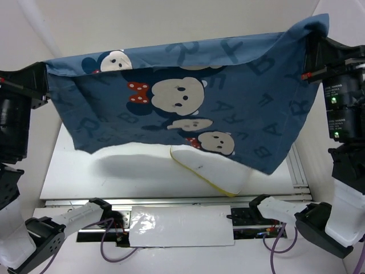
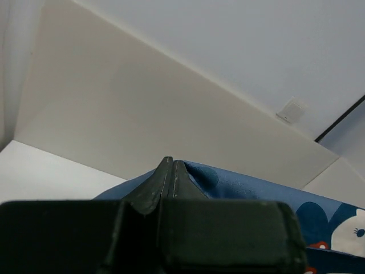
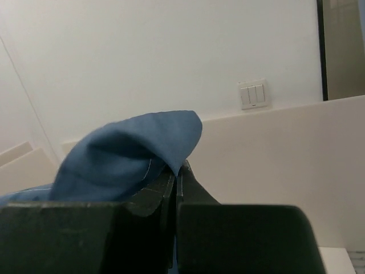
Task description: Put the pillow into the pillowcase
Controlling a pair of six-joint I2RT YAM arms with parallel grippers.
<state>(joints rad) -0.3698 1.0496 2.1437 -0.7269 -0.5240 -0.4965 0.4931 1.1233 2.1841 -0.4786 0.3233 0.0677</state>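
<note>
- Both grippers are pinched shut on cloth. The left gripper [image 2: 170, 166] has its two fingers pressed together with one top corner of the pillowcase [image 1: 228, 108] caught between them. The right gripper [image 3: 178, 171] clamps the opposite top corner, with a fold of blue fabric bulging over its tips.
- Between those two corners the pillowcase hangs spread like a banner above the table [image 1: 114, 177]. Its top edge is fairly taut, and its lower edge sags loose and uneven, dropping lowest toward the right.
- Thin, limp and light is how the cloth looks to handle. It drapes under its own weight, holds no shape, and would likely slide out of a shallow pinch. A hold well in from the hem, on a single layer at the mouth, seems wisest. Which edge is the open mouth cannot be told from these views.
- Under the hanging cloth the pillow [image 1: 211, 165] lies on the table right of centre, its near yellow-banded edge showing. Its far part is hidden, so whether that end sits inside the pillowcase cannot be told.
- Plump and squashy, the pillow would probably give under the fingers and flop if lifted by one corner. The seam band or a corner, where the filling is thinnest, looks the firmest place to take it.
</note>
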